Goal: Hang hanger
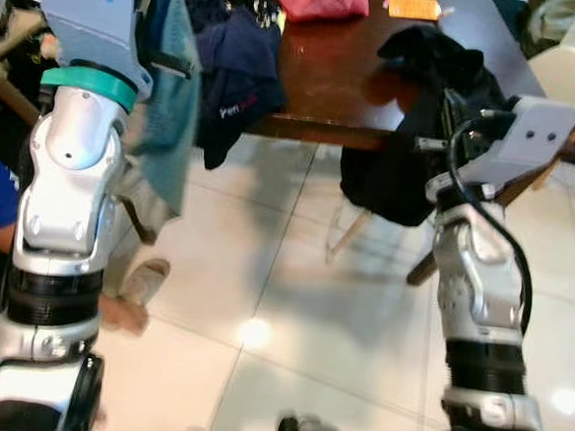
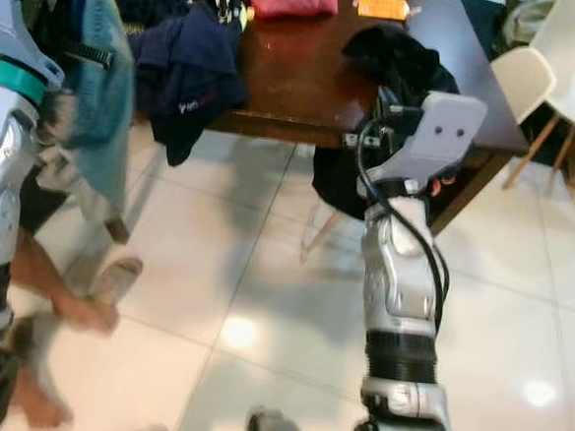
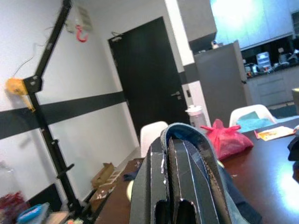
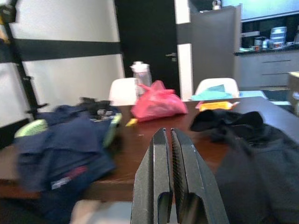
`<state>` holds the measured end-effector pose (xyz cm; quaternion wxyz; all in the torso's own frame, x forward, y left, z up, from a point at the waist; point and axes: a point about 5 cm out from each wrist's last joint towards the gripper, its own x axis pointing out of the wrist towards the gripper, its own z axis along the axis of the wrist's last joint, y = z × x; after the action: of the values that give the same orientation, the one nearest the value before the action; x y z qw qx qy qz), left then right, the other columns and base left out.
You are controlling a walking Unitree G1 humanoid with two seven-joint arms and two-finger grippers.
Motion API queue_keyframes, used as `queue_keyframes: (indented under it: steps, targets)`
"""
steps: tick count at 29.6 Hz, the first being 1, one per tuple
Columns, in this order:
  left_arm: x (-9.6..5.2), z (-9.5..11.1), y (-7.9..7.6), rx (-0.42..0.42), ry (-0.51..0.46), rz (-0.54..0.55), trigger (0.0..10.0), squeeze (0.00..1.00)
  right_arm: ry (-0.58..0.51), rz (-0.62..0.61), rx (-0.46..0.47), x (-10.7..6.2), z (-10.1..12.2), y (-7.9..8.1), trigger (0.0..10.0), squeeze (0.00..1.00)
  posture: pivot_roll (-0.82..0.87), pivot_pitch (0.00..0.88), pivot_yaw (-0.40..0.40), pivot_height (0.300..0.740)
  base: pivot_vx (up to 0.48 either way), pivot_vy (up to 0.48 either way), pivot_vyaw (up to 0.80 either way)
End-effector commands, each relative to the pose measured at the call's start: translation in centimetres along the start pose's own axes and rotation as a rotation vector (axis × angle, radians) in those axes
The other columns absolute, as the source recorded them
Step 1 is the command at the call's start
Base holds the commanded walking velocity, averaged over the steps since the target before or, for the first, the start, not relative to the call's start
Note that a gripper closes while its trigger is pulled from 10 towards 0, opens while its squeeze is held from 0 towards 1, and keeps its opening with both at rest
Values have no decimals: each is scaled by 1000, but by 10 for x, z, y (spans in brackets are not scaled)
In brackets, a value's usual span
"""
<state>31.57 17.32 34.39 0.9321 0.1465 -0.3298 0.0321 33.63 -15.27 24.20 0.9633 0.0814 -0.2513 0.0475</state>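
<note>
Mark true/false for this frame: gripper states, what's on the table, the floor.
1. The right gripper is shut with nothing between its fingers. True.
2. The left gripper is open and free of cloth. False: it is shut on the teal garment.
3. A pink bag sits on the dark table. True.
4. The black garment lies flat in the middle of the table. False: it hangs over the table's edge.
5. The floor is carpeted. False: glossy white tiles.
</note>
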Motion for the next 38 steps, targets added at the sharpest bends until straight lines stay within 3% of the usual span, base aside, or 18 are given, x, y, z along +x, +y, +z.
queue_keyframes:
  steps: [1,4,5,10,11,14,19,20,21,23,24,26,27,29,31,33,34,38]
  targets:
    - [0,-1,-2,-41,19,-8,10000,0,17,-3,-12,-3,-4,-2,10000,0,30,34,30,740,0,0,0]
    - [0,-5,-6,-88,55,-11,10000,0,20,-4,-13,-3,-5,-3,10000,0,28,33,30,740,0,0,0]
    - [-3,-13,-14,-148,107,-25,10000,0,25,-5,-13,-4,-6,-3,10000,0,25,31,32,740,0,0,0]
    - [-10,-25,-23,-195,180,-49,10000,0,38,-8,-16,-5,-9,-5,10000,0,23,30,32,740,0,0,-255]
    - [-14,-35,-27,-223,239,-57,10000,0,55,-14,-19,-7,-13,-7,10000,0,23,29,32,740,0,0,-725]
    - [-23,-53,-33,-236,330,-73,10000,0,92,-27,-28,-13,-23,-13,10000,0,22,31,33,740,0,0,-758]
    - [-27,-59,-34,-234,364,-79,10000,0,108,-33,-32,-15,-27,-16,10000,0,20,34,34,740,0,0,-779]
    - [-35,-71,-37,-242,429,-83,10000,0,147,-48,-35,-22,-36,-20,10000,0,17,36,34,740,0,0,-781]
    - [-35,-71,-37,-242,429,-83,10000,0,147,-48,-35,-22,-36,-20,10000,0,17,36,34,740,0,0,-781]
    - [-55,-96,-41,-255,553,-88,10000,0,251,-88,-45,-39,-61,-33,10000,0,15,41,37,740,0,0,-778]
    - [-55,-96,-41,-255,553,-88,10000,0,251,-88,-45,-39,-61,-33,10000,0,15,41,37,740,0,0,-775]
    - [-80,-120,-45,-228,662,-106,10000,0,375,-134,-50,-64,-89,-46,10000,0,11,42,38,740,0,0,-778]
    - [-80,-120,-45,-228,662,-106,10000,0,375,-134,-50,-64,-89,-46,10000,0,11,42,38,740,0,0,-775]
    - [-102,-140,-46,-186,743,-115,10000,0,483,-157,-64,-87,-110,-55,10000,0,12,42,36,740,0,0,-775]
    - [-102,-140,-46,-186,743,-115,10000,0,483,-157,-64,-87,-110,-55,10000,0,12,42,36,740,0,0,-775]
    - [-122,-156,-47,-151,811,-129,10000,0,582,-172,-76,-108,-128,-61,10000,0,12,40,30,740,0,0,-775]
    - [-122,-156,-47,-151,811,-129,10000,0,582,-172,-76,-108,-128,-61,10000,0,12,40,30,740,0,0,-775]
    - [-167,-190,-44,-109,938,-142,10000,0,773,-218,-89,-150,-157,-70,10000,0,8,35,26,740,0,0,-781]
